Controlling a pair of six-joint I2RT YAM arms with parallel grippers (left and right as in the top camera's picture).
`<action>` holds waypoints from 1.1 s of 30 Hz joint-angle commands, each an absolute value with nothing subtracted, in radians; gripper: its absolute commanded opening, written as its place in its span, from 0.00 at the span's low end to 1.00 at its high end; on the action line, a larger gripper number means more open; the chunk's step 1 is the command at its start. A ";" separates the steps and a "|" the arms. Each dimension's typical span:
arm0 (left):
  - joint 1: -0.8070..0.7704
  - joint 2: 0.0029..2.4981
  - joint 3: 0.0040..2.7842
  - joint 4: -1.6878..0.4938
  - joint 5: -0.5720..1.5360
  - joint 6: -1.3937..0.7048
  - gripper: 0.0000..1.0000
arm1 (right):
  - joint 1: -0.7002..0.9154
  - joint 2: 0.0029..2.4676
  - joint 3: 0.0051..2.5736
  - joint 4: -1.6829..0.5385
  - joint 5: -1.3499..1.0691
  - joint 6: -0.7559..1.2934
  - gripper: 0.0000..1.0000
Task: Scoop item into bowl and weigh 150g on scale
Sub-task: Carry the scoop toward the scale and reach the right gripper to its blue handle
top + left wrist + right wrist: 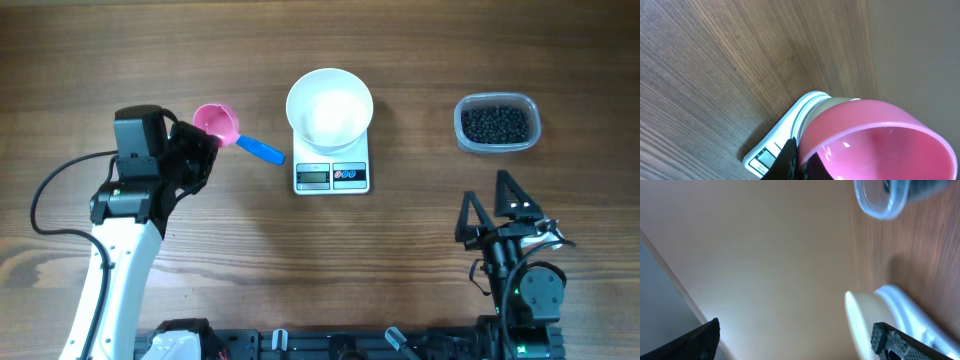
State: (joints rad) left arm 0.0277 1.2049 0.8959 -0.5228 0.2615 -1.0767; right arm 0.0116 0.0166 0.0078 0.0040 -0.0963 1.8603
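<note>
While left jaws clamp one scoop point(216, 122), right jaws gape empty; one bowl point(329, 105) tops one scale point(332, 176).

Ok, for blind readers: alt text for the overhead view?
Left gripper holds a pink plastic scoop with blue handle beside a round white bowl on a white kitchen scale; black beads in a clear tub sit at right.

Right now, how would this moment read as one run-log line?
left gripper: shut on pink scoop, empty | right gripper: open, holding nothing | bowl: empty, on scale | beads: in clear tub
</note>
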 commanded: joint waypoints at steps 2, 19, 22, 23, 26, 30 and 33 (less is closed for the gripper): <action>0.032 1.187 0.910 -0.532 0.281 -1.108 0.04 | 0.015 0.012 0.006 0.005 -0.060 2.071 1.00; 0.032 1.187 0.910 -0.531 0.280 -1.108 0.04 | 0.015 0.054 0.104 -0.009 -0.340 0.909 1.00; 0.032 1.187 0.910 -0.531 0.280 -1.108 0.04 | 0.015 0.127 0.184 -0.087 -0.389 0.842 0.99; 0.032 1.187 0.910 -0.531 0.280 -1.108 0.04 | 0.015 0.158 0.215 -0.115 -0.410 0.820 1.00; 0.032 1.187 0.910 -0.532 0.281 -1.108 0.04 | 0.015 0.281 0.327 -0.197 -0.472 0.762 1.00; 0.030 1.187 0.910 -0.532 0.287 -1.113 0.04 | 0.015 0.456 0.476 -0.308 -0.569 0.754 1.00; 0.030 1.187 0.910 -0.532 0.331 -1.153 0.04 | 0.015 0.578 0.533 -0.274 -0.791 0.764 1.00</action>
State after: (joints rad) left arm 0.0277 1.2041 0.8959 -0.5320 0.2752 -1.1065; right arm 0.0116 0.4686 0.4599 -0.3008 -0.5308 0.7994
